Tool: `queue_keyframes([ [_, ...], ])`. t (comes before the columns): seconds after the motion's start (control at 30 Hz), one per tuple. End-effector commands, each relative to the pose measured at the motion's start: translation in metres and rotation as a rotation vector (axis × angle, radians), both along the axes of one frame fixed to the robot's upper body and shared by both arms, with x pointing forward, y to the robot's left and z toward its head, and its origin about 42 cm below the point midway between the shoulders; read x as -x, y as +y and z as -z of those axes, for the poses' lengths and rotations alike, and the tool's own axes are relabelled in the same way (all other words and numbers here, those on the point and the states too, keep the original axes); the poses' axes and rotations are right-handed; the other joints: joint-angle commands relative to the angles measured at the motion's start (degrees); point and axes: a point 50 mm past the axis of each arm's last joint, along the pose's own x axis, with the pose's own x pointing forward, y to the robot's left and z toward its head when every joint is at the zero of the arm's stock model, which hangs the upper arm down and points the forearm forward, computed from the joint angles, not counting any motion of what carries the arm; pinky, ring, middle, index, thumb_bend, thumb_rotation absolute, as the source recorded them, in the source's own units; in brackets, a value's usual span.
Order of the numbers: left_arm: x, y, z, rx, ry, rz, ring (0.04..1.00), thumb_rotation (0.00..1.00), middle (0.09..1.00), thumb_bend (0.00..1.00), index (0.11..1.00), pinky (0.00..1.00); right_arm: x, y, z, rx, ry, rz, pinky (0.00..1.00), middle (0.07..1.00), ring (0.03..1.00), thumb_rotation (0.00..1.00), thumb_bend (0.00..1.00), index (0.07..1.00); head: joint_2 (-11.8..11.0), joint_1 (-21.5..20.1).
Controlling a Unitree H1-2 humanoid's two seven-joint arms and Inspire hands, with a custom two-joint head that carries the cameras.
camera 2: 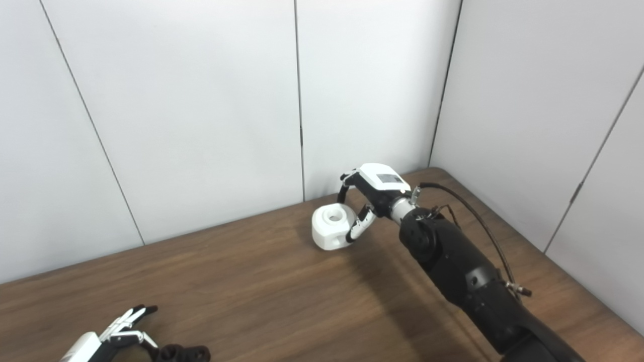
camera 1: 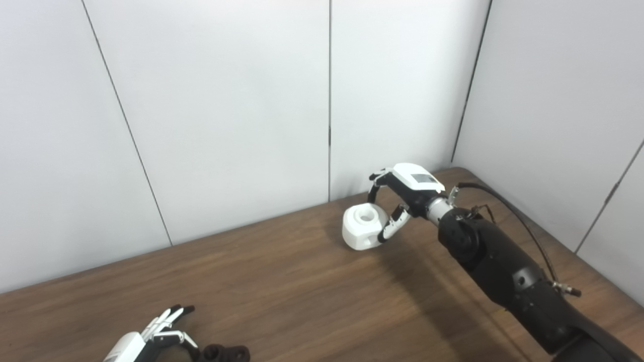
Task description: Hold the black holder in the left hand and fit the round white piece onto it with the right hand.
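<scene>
The round white piece (camera 1: 361, 227), a chunky block with a hole in its top, rests on the brown table (camera 1: 282, 281) near the back wall. My right hand (camera 1: 397, 201) wraps it from the right: the fingers (camera 1: 375, 187) curl down behind it and the thumb (camera 1: 393, 223) presses on its near side. At the bottom left edge lies the black holder (camera 1: 224, 353), partly cut off by the frame. My left hand (camera 1: 156, 334) sits just left of it with most fingers stretched out and apart, holding it by a curled finger and the thumb.
Grey wall panels (camera 1: 226, 125) close off the table at the back and on the right. My right forearm (camera 1: 508, 281) and its cable (camera 1: 508, 211) stretch across the table's right side.
</scene>
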Motion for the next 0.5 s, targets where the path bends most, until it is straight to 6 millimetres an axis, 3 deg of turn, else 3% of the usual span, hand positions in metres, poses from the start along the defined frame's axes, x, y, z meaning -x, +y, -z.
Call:
queue_keyframes([
  [0.0,-0.006,0.012,-0.006,-0.071,-0.004,-0.011,1.0,0.05,0.954,0.51,0.481,1.0,-0.002,0.005,-0.037,-0.008,-0.116,-0.012,0.86,0.861,0.938,0.13,0.51,0.482,0.19,0.25],
  [0.47,-0.017,0.001,-0.014,-0.062,-0.031,-0.005,1.0,0.05,0.947,0.51,0.482,1.0,0.041,0.041,-0.051,-0.044,-0.199,-0.061,0.91,0.889,0.977,0.14,0.51,0.482,1.83,3.24],
])
